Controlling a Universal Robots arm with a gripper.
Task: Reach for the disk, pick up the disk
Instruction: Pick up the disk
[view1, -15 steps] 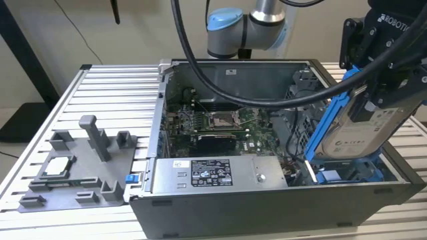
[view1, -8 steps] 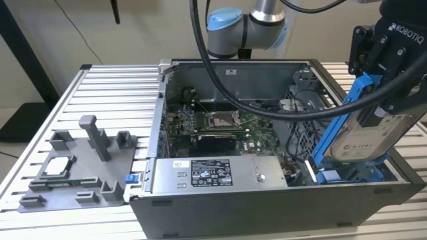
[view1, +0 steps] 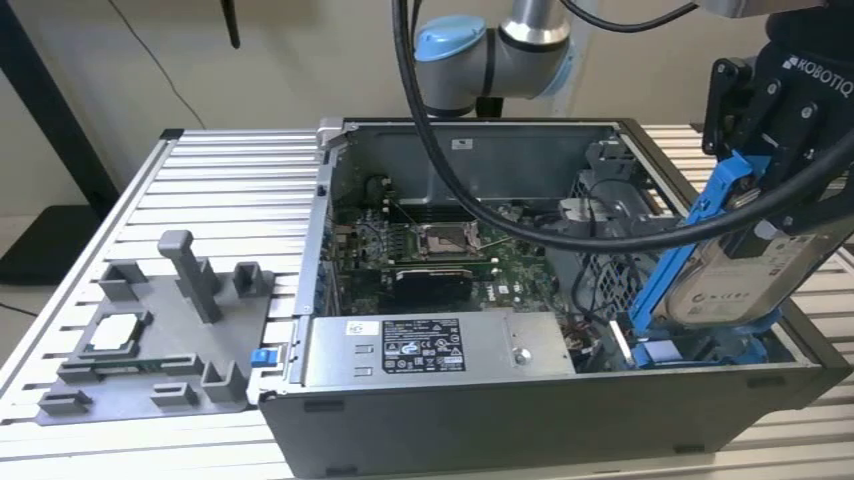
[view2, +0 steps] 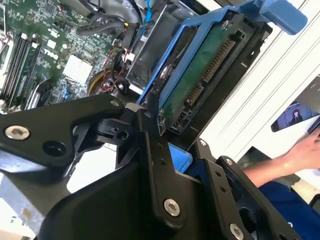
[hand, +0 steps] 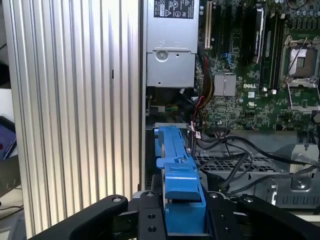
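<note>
Ribbed aluminium surface (view1: 227, 190) carries an open grey metal computer case (view1: 534, 420). The black tool (hand: 184, 220) is pinched on the blue plastic bracket (hand: 176, 165) of the disk (view1: 727, 275), a flat silver-grey metal drive with white label, held tilted on edge above the case's corner at the exterior view's right. Judged rigid, fairly heavy, shock-sensitive; the bracket edges look the safest hold, away from the exposed green circuit board (view2: 197, 75).

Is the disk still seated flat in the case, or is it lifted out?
Lifted and tilted up: the disk stands steeply on edge above the case rim, clamped in the tool.
</note>
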